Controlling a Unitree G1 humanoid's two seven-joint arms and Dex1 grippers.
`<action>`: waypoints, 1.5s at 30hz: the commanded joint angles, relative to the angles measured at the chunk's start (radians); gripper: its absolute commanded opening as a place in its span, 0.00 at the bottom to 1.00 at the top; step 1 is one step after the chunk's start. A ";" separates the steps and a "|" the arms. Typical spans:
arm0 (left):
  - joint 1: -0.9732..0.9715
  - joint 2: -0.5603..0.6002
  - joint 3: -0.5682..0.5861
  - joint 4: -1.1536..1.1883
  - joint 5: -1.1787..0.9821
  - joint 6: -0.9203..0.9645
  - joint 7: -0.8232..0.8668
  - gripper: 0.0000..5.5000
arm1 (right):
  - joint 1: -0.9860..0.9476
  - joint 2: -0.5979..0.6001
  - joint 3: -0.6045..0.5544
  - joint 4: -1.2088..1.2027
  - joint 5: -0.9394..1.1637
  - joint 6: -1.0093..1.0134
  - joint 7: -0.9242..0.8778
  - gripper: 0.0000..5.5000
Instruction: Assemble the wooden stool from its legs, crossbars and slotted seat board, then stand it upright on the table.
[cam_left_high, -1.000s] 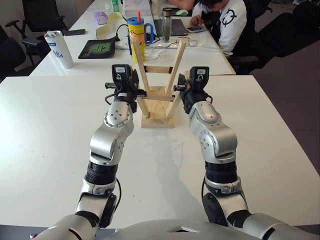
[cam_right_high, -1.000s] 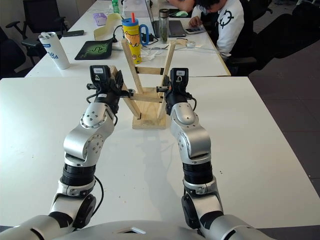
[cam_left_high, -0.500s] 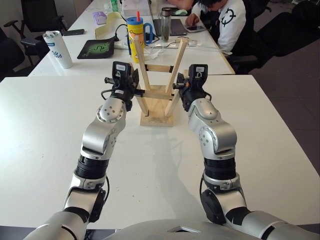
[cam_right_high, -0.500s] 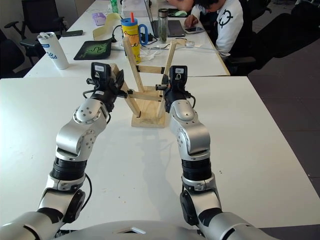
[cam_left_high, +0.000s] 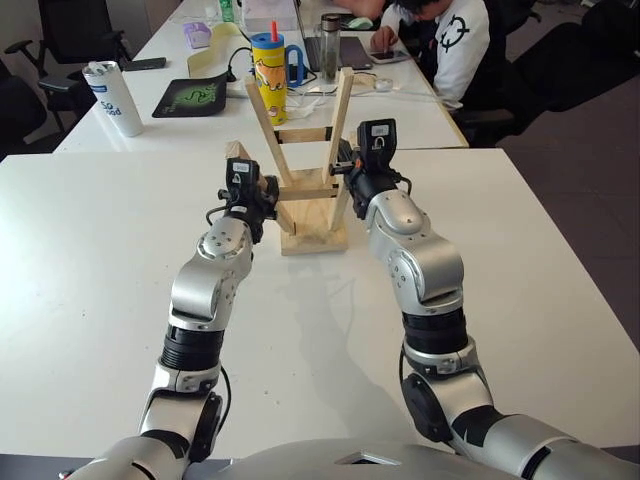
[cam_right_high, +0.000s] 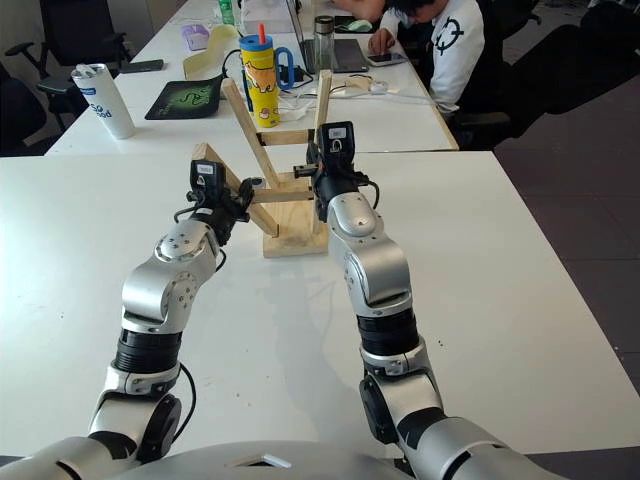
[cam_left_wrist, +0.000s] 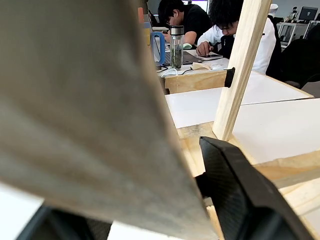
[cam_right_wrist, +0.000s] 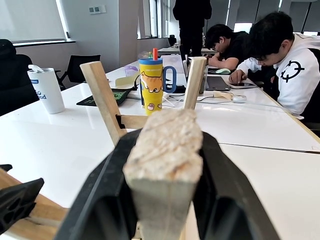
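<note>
Right gripper (cam_left_high: 345, 172) is clamped on the near right leg (cam_right_wrist: 165, 145) just below its top end, wood pinched between both jaws. Left gripper (cam_left_high: 262, 192) is closed around the near left leg (cam_left_high: 238, 152) partway down, with the leg's top end left free above the jaws and one finger (cam_left_wrist: 240, 195) seen pressed against the wood. Stool (cam_left_high: 305, 192) is held upside down near the far edge of the table (cam_left_high: 100, 250): seat board (cam_left_high: 315, 238) laid flat on the tabletop, legs pointed up and splayed outward towards their free ends. Long axis of each leg is tilted off vertical, the near left one leaning most, towards the robot's left. Upper crossbar (cam_left_high: 303, 134) is set level between the two far legs
</note>
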 joint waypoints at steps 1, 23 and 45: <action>-0.045 0.007 -0.013 -0.038 0.044 0.041 -0.008 0.53 | -0.001 0.009 0.026 0.012 0.014 0.024 0.054 0.21; -0.402 -0.028 0.427 -0.264 -0.149 -0.028 0.001 0.53 | 0.026 0.067 -0.114 0.094 0.054 0.059 0.008 0.21; -0.181 -0.183 0.362 -0.012 -0.352 -0.053 0.010 0.00 | 0.068 0.016 -0.087 0.131 0.037 0.084 0.049 0.21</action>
